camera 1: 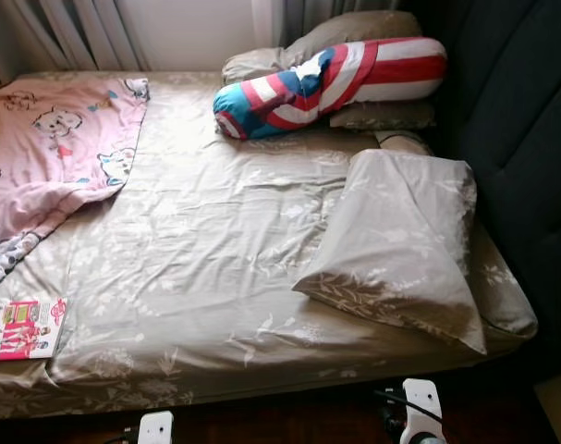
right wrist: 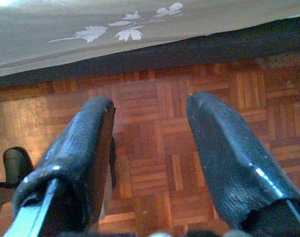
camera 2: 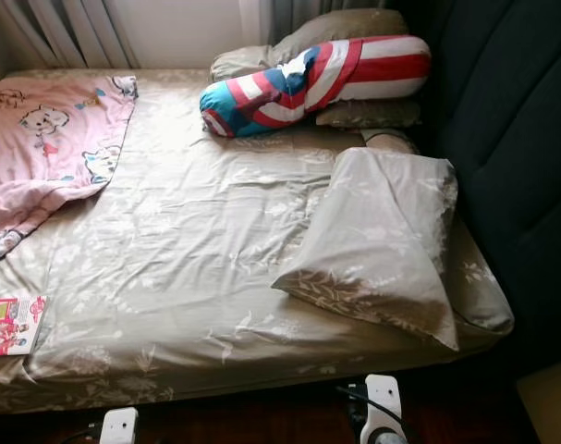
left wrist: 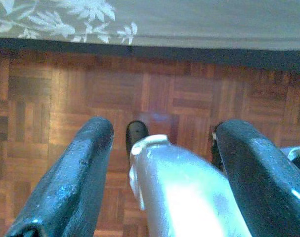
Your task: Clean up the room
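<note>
A home bedroom: a bed (camera 1: 215,277) in leaf-print sheets beyond the lowered left gripper (left wrist: 162,148), with pillows (camera 1: 400,240), a striped bolster (camera 1: 335,83), a pink cartoon blanket (camera 1: 49,148), curtains (camera 1: 67,32) and parquet floor (right wrist: 154,128) beneath the grippers.

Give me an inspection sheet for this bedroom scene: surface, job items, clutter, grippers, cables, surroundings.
Surface: bed with a wrinkled beige leaf-print sheet.
Job's things: pink blanket bunched at the far left corner; beige pillow lying askew near the right edge; striped bolster resting against further pillows at the far side.
Clutter: magazine at the near left corner of the bed.
Grippers: left gripper and right gripper both open, hanging over the parquet floor beside the bed edge.
Cables: a dark cable on the right arm.
Surroundings: dark padded headboard on the right, curtains behind.
</note>
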`<state>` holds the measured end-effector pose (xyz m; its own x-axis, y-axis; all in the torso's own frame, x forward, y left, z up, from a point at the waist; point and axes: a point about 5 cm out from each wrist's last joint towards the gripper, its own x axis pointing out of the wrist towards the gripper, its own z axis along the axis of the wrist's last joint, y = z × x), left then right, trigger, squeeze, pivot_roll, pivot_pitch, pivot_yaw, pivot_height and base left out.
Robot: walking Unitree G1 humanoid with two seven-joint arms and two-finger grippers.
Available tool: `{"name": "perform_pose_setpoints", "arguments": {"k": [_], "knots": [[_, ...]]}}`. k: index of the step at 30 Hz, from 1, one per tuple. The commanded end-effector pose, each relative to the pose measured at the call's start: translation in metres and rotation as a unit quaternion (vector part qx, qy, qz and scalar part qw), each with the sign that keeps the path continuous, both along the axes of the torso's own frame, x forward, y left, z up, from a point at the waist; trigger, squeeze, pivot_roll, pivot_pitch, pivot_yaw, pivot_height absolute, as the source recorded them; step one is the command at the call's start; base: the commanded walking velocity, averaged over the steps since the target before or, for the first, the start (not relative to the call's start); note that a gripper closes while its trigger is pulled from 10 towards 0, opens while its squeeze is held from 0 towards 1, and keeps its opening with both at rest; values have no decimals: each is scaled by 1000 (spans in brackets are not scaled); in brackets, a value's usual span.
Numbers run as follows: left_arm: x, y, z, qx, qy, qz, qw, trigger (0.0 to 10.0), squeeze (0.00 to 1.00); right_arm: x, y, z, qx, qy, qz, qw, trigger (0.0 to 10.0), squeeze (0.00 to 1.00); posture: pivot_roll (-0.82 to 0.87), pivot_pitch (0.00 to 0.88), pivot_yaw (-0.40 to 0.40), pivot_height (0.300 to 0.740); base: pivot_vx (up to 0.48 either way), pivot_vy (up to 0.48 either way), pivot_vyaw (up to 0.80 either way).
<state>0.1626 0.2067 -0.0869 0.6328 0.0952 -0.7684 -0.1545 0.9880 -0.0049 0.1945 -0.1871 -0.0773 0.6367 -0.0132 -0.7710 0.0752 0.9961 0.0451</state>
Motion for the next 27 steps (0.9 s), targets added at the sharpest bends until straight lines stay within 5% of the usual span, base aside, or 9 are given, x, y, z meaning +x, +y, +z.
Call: {"name": "perform_pose_setpoints", "arguments": {"k": [1, 18, 27], "knots": [[-15, 1, -7, -3, 28, 6, 1000, 10000, 0, -1, 1, -1, 1, 2, 0, 1000, 10000, 0, 5, 108, -50, 740, 0, -480, 0], [-16, 0, -7, -1, 29, -1, 1000, 10000, 0, -3, 0, -2, -1, 7, 3, 1000, 10000, 0, 3, 86, -50, 740, 0, -169, 0], [-16, -1, -7, -6, 29, 5, 1000, 10000, 0, -2, -1, -1, -1, 3, 3, 1000, 10000, 0, 4, 91, -53, 740, 0, -33, -506]]}}
